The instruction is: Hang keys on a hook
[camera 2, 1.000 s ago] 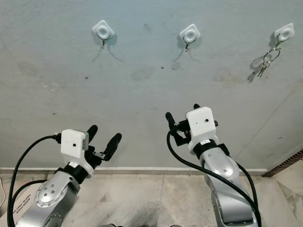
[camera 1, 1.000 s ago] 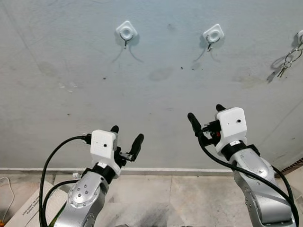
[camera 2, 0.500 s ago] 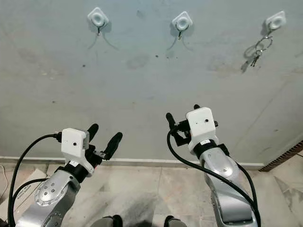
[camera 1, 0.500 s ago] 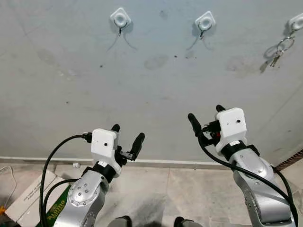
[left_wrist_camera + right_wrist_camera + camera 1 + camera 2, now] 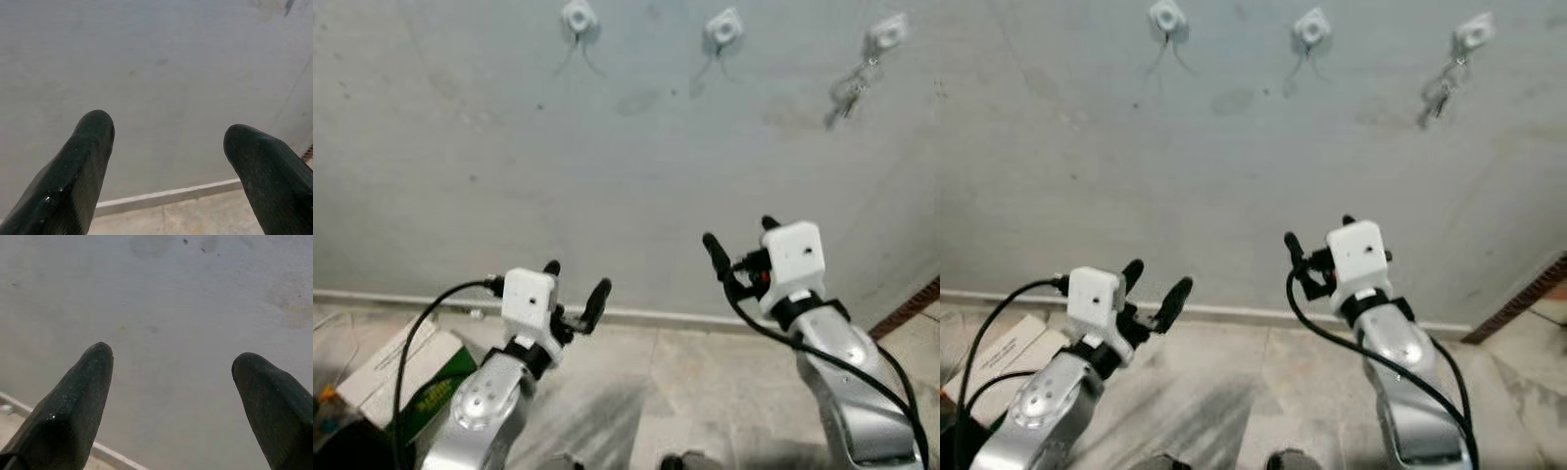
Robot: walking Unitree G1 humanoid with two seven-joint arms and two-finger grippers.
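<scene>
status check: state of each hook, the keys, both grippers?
left hook: bare
middle hook: bare
right hook: holds the keys
keys: hanging against the wall
left gripper: open, holding nothing
right gripper: open, holding nothing
cardboard box: on the floor by the wall

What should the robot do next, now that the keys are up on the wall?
Probably just lower its arms and step back. The keys already dangle from the right hook on the wall. The left gripper and right gripper are both open, hold nothing, and sit well below the hooks, so nothing seems left to hang.
</scene>
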